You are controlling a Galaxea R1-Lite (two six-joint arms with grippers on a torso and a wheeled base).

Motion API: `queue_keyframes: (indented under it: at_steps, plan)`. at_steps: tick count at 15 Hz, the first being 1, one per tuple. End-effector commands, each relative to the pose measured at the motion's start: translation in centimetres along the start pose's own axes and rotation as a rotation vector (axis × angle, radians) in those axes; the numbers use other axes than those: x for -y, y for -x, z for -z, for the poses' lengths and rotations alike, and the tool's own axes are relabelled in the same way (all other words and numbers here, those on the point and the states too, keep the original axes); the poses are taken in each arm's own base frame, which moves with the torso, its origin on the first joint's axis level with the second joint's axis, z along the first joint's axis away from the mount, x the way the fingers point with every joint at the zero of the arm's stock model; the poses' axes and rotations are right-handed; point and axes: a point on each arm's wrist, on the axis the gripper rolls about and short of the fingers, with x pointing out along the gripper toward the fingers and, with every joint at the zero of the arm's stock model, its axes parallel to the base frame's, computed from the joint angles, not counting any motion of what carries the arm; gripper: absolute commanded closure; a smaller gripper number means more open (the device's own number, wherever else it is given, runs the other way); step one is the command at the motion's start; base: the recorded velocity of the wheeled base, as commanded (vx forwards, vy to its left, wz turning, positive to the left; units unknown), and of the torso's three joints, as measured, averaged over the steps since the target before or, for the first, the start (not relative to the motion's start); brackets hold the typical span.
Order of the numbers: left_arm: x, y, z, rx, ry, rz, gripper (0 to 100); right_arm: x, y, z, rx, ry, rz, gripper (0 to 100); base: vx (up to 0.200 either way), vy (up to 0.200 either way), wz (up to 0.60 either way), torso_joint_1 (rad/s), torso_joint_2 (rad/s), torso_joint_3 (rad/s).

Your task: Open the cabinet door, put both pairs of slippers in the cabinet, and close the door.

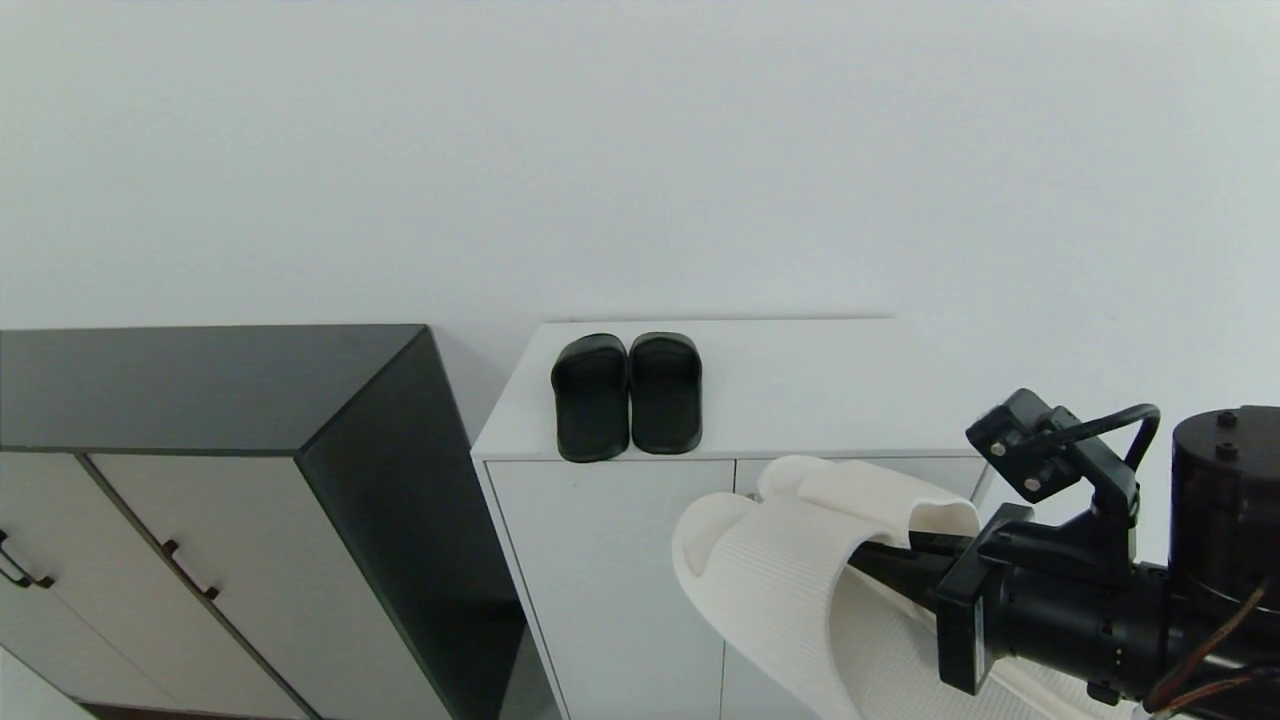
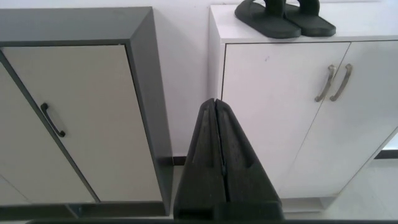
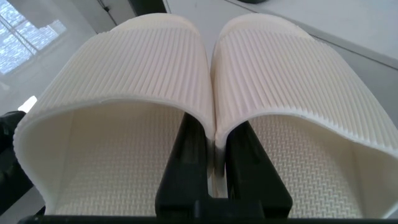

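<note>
White slippers (image 1: 780,570) clamped between right fingers (image 3: 186,171), pointing forward.

Head view: white slippers (image 1: 790,590) run off the bottom edge, heels hidden behind right end effector (image 1: 885,560). Left wrist view: black slippers (image 2: 283,18) cropped at the edge.

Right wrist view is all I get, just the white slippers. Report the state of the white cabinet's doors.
Observer: Both doors of the white cabinet are shut, their handles side by side at the middle.
Operator: Locate the other pair.
Observer: The black slippers sit side by side on the cabinet's top, near its left end.
Operator: Give me the left gripper.
Observer: The left gripper is shut, with nothing in it.
</note>
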Motion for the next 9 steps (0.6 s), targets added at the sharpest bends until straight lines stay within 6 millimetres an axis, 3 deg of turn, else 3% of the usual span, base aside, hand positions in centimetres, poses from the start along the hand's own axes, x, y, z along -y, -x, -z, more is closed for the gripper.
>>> queue_keyframes:
  at_steps: [1, 4, 8, 9]
  plan:
    - [0.00, 0.00, -0.01, 0.001, 0.000, 0.000, 100, 0.01, -0.14, 0.09, -0.005, 0.000, 0.001, 100, 0.000, 0.000, 0.00, 0.000, 0.00, 0.000]
    - [-0.01, 0.00, -0.01, 0.001, 0.003, -0.003, 100, 0.02, -0.13, 0.18, -0.009, 0.000, 0.000, 100, 0.000, 0.000, 0.00, -0.075, 0.16, 0.091]
    - [0.00, 0.00, -0.01, 0.001, 0.000, -0.002, 100, 0.09, -0.51, 0.64, -0.029, 0.000, 0.006, 100, 0.000, 0.000, 0.00, -0.213, 0.50, 0.282]
    - [0.00, -0.01, -0.01, -0.001, 0.002, -0.002, 0, 0.11, -0.56, 0.82, -0.037, 0.000, 0.006, 100, 0.000, 0.000, 0.00, -0.246, 0.56, 0.320]
